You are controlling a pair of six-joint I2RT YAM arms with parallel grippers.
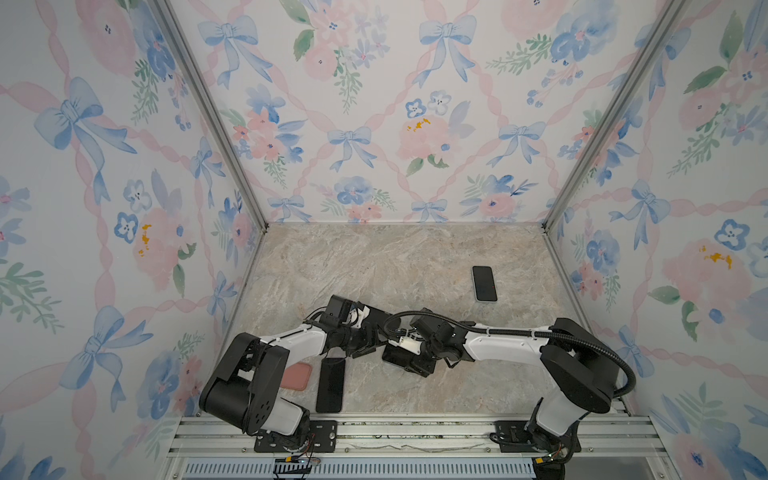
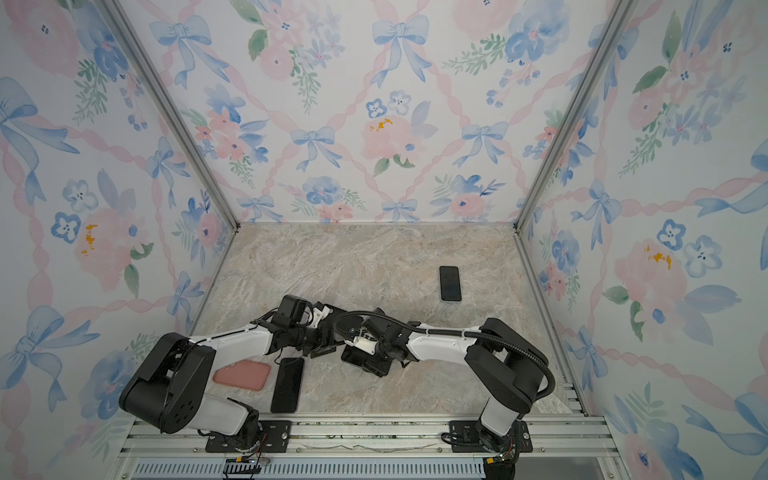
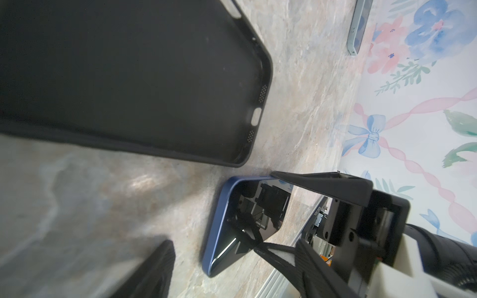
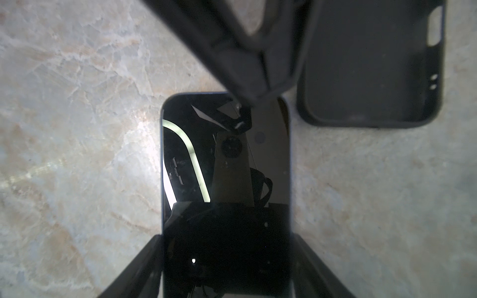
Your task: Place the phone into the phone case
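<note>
The phone (image 4: 271, 167) is dark with a blue rim (image 3: 219, 219) and lies screen up, low on the marble table. My right gripper (image 4: 225, 236) is shut on it, one finger on each long edge; this grip also shows in the left wrist view (image 3: 265, 211). The empty black phone case (image 3: 129, 77) lies inside up just beside the phone's far end (image 4: 369, 77), and appears in a top view (image 1: 330, 384). My left gripper (image 3: 232, 241) stands open around that end of the phone, holding nothing. One finger of it hangs over the screen in the right wrist view.
A pink case (image 2: 243, 374) lies left of the black one, partly under the left arm. A second phone (image 1: 484, 283) lies screen up at the far right, near the wall (image 3: 360, 25). The floral walls enclose three sides; a metal rail (image 1: 415, 432) runs along the front.
</note>
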